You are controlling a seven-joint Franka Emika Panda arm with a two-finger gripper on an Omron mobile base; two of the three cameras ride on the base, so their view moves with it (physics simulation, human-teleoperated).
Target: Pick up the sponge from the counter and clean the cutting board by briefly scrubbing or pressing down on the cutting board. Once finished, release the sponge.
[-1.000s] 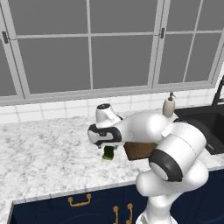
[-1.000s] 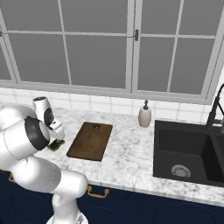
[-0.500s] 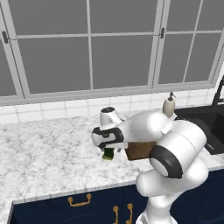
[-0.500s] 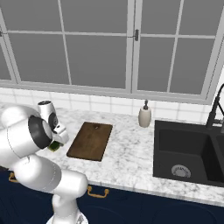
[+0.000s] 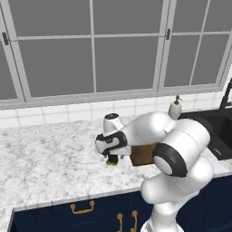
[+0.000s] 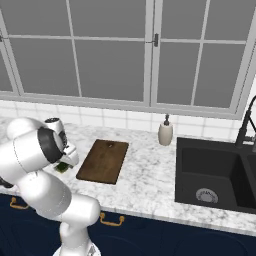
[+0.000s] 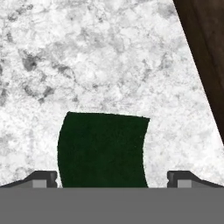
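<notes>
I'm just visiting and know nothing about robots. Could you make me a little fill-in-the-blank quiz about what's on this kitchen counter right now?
1. The sponge lies on the counter and its top is dark ____.
2. The tool is above the sponge with its two tips standing ____, one on either side of it.
3. The cutting board is made of brown ____.
4. The soap bottle stands between the cutting board and the black ____.

Missing words: green; open; wood; sink

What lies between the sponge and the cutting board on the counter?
Nothing: in the hand view, only bare counter separates the sponge from the cutting board.
</notes>
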